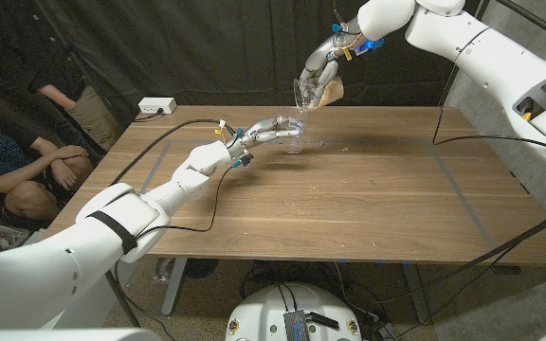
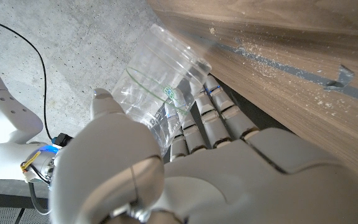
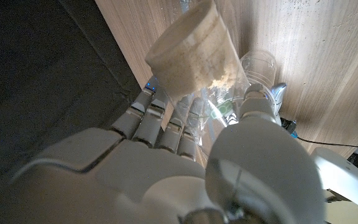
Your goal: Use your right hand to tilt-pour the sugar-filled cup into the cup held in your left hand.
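Note:
My right hand (image 1: 322,59) holds the sugar-filled cup (image 1: 317,93) in the air above the table's far edge, tilted with its mouth down toward my left. In the right wrist view the pale sugar (image 3: 188,55) sits packed against the cup's base, and my right hand (image 3: 166,168) wraps the cup. Just below it, my left hand (image 1: 265,129) grips a clear cup (image 1: 294,143) low over the table (image 1: 368,199). The left wrist view shows this clear cup (image 2: 160,87) with nothing visible inside, held by my left hand (image 2: 166,168). Its mouth (image 3: 263,67) lies under the tilted cup.
A white power strip (image 1: 156,106) lies at the table's far left corner. People (image 1: 27,161) sit beyond the left edge. Black cables (image 1: 211,189) cross the table, with blue tape lines (image 1: 458,194). Spilled grains (image 2: 260,57) dot the wood.

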You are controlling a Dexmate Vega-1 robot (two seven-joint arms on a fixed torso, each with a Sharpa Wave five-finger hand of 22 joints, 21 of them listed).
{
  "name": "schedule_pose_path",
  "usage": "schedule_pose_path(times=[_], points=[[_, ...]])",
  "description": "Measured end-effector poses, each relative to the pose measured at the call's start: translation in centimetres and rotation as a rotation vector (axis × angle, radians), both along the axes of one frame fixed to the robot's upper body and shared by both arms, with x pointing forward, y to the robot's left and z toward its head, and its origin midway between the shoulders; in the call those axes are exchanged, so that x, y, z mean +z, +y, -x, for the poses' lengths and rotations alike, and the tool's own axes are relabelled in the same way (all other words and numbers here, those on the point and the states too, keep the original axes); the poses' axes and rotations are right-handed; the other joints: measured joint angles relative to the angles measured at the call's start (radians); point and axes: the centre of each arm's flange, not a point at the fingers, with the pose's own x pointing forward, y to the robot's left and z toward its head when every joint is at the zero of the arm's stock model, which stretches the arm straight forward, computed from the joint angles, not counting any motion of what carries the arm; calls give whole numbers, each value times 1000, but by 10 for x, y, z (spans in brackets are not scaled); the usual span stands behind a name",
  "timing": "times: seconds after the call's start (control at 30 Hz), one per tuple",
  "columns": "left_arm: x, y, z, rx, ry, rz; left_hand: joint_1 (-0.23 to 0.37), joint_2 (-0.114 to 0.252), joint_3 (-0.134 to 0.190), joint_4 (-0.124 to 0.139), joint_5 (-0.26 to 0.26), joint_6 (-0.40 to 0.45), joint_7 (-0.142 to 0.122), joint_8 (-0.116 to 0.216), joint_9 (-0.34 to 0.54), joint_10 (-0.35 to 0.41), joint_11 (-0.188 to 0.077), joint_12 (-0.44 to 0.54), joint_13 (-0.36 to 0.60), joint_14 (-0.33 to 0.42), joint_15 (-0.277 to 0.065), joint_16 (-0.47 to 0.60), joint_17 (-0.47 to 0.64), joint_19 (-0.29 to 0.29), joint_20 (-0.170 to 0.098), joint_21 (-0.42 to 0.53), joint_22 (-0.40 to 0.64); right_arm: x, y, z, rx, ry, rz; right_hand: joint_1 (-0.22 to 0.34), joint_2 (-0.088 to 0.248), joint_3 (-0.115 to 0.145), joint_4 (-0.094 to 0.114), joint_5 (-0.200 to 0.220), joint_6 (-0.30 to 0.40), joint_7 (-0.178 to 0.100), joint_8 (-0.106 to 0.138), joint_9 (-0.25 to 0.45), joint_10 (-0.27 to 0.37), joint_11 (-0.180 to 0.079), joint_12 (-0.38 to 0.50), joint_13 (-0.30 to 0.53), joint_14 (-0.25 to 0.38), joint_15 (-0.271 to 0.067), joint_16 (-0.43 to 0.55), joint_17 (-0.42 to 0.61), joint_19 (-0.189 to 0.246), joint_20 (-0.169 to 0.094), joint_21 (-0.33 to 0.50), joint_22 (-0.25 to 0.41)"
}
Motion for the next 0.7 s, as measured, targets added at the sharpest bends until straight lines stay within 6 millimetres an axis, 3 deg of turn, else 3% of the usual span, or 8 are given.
schedule_pose_path(times=[0.7], points=[[0,-8,-1,-4,8,-10,0,0,0,0,0,0,0,0,0,0,0,4,-1,0,0,0,0,0,0,0,0,0,3,0,-4,-18,79,7,-1,4,-4,-3,18,3,5,-1,9,-9,1,-2,10,1,0,9,0,0,0,0]])
